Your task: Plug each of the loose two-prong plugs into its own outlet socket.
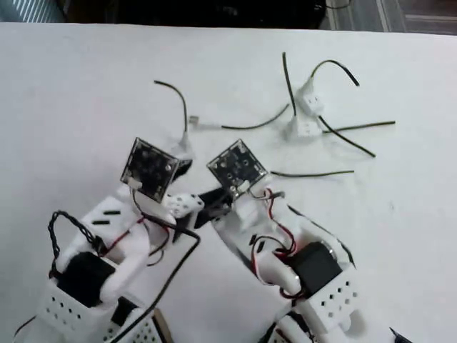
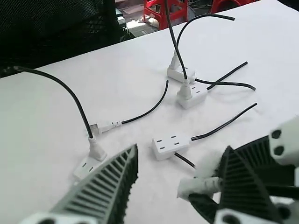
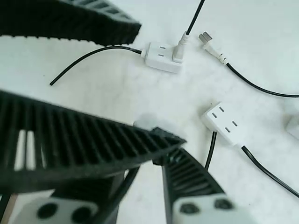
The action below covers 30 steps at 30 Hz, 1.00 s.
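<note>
My right gripper (image 3: pixel 168 140) is shut on a white two-prong plug (image 3: pixel 148 122) just above the table; its prongs stick out past the fingertips (image 2: pixel 187 189). Beyond it lies an empty white outlet socket (image 3: pixel 223 122), also seen between my left gripper's fingers (image 2: pixel 170 145). My left gripper (image 2: pixel 181 156) is open and holds nothing, close beside the right gripper (image 2: pixel 208 200). A second loose plug (image 2: pixel 100 127) lies on its black cord next to a socket (image 2: pixel 88 167) that holds a plug. Two more sockets (image 1: pixel 307 114) at the back each hold a plug.
Black cords (image 1: pixel 310 174) trail across the white table (image 1: pixel 71 93) around the sockets. One left-gripper finger (image 3: pixel 70 18) crosses the right wrist view close to the held plug. Both arms crowd together near the front middle (image 1: pixel 207 204). Red stools (image 2: pixel 161 9) stand beyond the table's far edge.
</note>
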Each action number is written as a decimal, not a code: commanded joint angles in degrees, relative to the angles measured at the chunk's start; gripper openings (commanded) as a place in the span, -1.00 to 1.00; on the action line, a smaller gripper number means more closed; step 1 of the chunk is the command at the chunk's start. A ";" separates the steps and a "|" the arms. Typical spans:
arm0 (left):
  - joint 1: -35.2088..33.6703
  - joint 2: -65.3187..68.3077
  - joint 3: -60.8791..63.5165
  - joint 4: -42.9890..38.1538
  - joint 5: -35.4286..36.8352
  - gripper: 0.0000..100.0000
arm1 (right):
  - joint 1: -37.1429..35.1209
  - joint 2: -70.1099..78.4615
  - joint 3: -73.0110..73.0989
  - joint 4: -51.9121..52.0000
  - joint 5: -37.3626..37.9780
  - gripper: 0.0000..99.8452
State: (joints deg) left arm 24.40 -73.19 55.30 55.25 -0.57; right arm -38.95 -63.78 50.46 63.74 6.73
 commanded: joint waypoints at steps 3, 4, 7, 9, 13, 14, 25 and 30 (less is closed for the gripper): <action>-8.92 3.91 -0.09 -0.88 -1.05 -0.43 | 8.75 -0.84 -0.44 -1.45 -3.52 -0.97; -10.15 5.67 -0.18 -0.88 -1.23 -0.43 | 11.30 -0.75 -0.44 -1.54 -4.48 -0.97; -12.26 13.49 -2.99 -0.53 -6.15 -0.43 | 18.86 -0.75 -0.44 -1.80 -8.26 -0.97; -12.18 20.44 -5.89 -0.53 -10.29 -0.43 | 23.08 -0.75 0.35 -3.91 -11.34 -0.97; -10.95 34.51 -13.45 -0.53 -21.27 -0.36 | 28.44 -1.01 5.45 -12.35 -13.80 -0.97; -10.95 37.93 -15.21 -0.53 -22.86 -0.33 | 29.14 -0.92 6.77 -14.37 -14.07 -0.97; -6.20 64.84 -33.41 -0.88 -46.15 -0.31 | 38.37 -1.45 18.90 -30.29 -17.76 -0.97; -3.74 74.07 -41.05 -0.88 -50.46 -0.31 | 40.48 -1.45 19.78 -30.81 -17.85 -0.97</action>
State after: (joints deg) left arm 19.38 -2.68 20.57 55.25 -48.75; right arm 0.53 -63.87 70.59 34.20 -10.59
